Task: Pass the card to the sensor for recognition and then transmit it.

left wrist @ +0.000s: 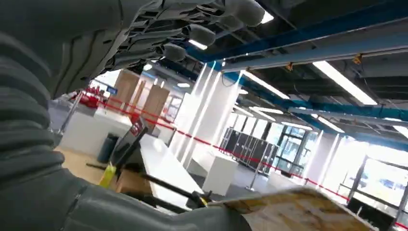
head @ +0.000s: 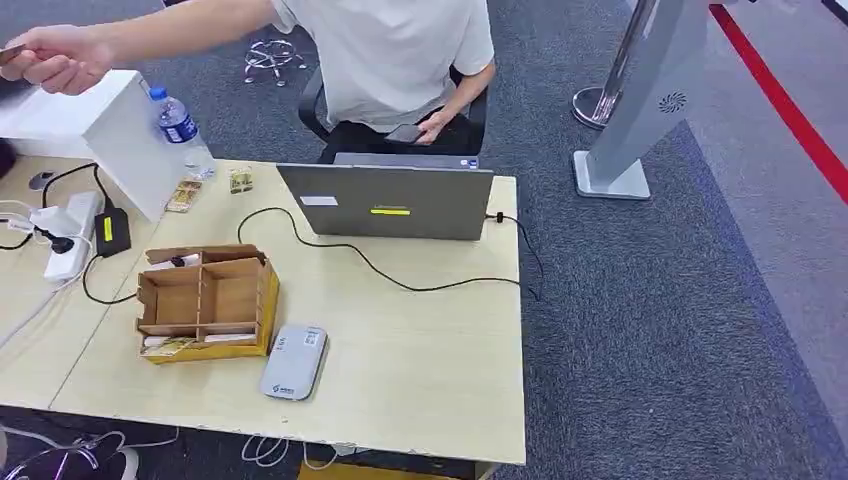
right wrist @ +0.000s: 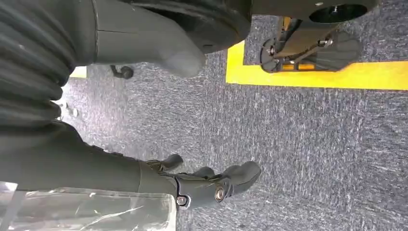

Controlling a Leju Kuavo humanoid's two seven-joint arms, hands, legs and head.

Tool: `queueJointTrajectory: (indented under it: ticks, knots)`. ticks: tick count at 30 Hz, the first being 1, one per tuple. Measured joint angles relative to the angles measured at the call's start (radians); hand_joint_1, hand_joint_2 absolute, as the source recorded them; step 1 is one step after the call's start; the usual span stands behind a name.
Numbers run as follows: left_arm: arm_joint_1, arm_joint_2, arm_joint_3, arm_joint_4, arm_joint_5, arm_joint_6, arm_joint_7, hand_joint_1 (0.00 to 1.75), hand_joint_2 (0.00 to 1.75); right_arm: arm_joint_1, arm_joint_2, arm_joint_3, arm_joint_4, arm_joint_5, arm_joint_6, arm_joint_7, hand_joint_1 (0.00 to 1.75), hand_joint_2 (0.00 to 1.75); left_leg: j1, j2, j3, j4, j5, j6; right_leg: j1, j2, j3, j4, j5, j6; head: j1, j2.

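A yellowish patterned card [left wrist: 298, 211] juts out from the tip of my left hand's thumb [left wrist: 192, 219], and my left hand [left wrist: 159, 29] is raised toward the ceiling, its other fingers spread well away. In the head view a seated person [head: 390, 50] reaches an arm to the far left, and that person's hand [head: 60, 58] pinches a brown card edge [head: 10, 52]. The grey-white sensor [head: 293, 362] lies flat near the table's front edge. My right hand [right wrist: 207, 185] hangs over grey carpet, fingers loosely apart, holding nothing.
A partitioned wooden box [head: 205, 300] sits just left of the sensor. Behind them stand a laptop [head: 390, 200] with a black cable, a water bottle [head: 180, 125], a white box [head: 100, 130] and a power strip [head: 65, 235]. A grey stand [head: 640, 100] rises right of the table.
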Motion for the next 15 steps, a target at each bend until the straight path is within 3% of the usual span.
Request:
queueJointTrajectory:
  ticks: [1, 2, 3, 15]
  knots:
    - [-0.009, 0.002, -0.019, 0.005, -0.021, 0.009, 0.006, 0.00, 1.75, 0.000, 0.000, 0.002, 0.000, 0.000, 0.001, 0.000, 0.00, 1.75, 0.000, 0.000, 0.000, 0.000, 0.000, 0.000, 0.000, 0.000, 0.000, 0.000, 0.000, 0.000, -0.001, 0.000]
    - [-0.019, 0.004, -0.041, 0.010, -0.047, 0.021, 0.017, 0.56, 1.75, 0.000, 0.000, 0.005, 0.000, 0.000, 0.001, 0.003, 0.00, 1.75, 0.000, 0.000, 0.000, 0.000, 0.000, 0.000, 0.000, 0.000, 0.000, 0.000, 0.000, 0.000, 0.000, 0.000]
    - [-0.030, 0.006, -0.059, 0.015, -0.072, 0.032, 0.025, 1.75, 1.75, 0.000, 0.000, 0.006, 0.000, 0.000, 0.001, 0.004, 0.00, 1.75, 0.000, 0.000, 0.000, 0.000, 0.000, 0.000, 0.000, 0.000, 0.000, 0.000, 0.000, 0.000, 0.000, 0.000]
    - [-0.190, 0.019, -0.304, 0.115, -0.376, 0.160, 0.130, 1.75, 1.75, -0.001, 0.000, 0.013, 0.000, 0.000, 0.007, 0.023, 0.00, 1.75, 0.000, 0.000, 0.000, 0.000, 0.000, 0.000, 0.000, 0.000, 0.000, 0.000, 0.000, 0.000, 0.000, 0.000]
